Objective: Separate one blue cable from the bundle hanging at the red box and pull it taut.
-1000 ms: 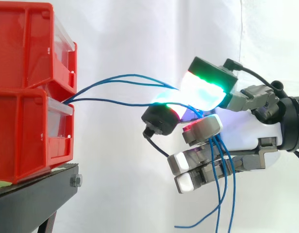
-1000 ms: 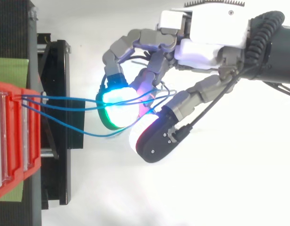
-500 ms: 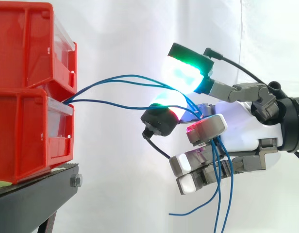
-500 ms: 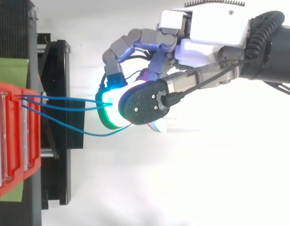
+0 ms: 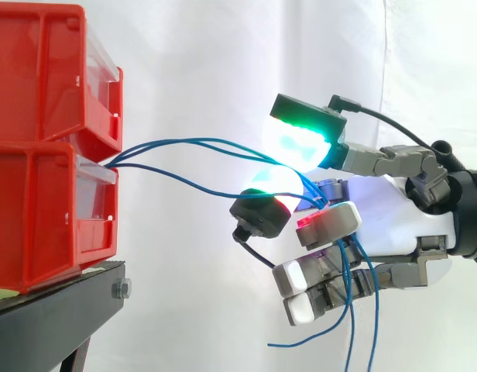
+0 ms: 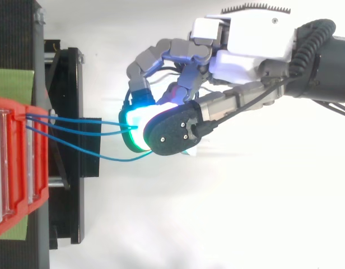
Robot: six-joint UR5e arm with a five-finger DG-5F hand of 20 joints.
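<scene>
Curled loosely, the hand (image 5: pixel 389 221) hangs in the air well to the right of the red bins, grasping the blue cables (image 5: pixel 193 141). They run in between its thumb (image 5: pixel 258 217) and the lower fingers, while one finger with a green-lit pad (image 5: pixel 300 143) is lifted clear above them. Their loose ends (image 5: pixel 351 310) drop down past the lower fingers. Whether any pad pinches a single strand, or all are merely hooked together, is hard to tell.

Outward from the hand, the cables fan slightly and bow upward in shallow arcs back to the front of the lower red bin (image 5: pixel 37 225). That bin sits on the black stand (image 5: pixel 60 310) beneath a second bin (image 5: pixel 45 77).

The main risk, as I judge it, is that no strand is truly separated. All the cables meet at one spot inside the hand, so a pull from here would likely tighten the whole bundle. If the lifted finger comes down carelessly, it may trap two strands instead of one. A slack hold could let the chosen cable slide through the fingers until its free end escapes. A hard pull might drag a cable out of the bin or shift the bin towards the edge of the stand.
</scene>
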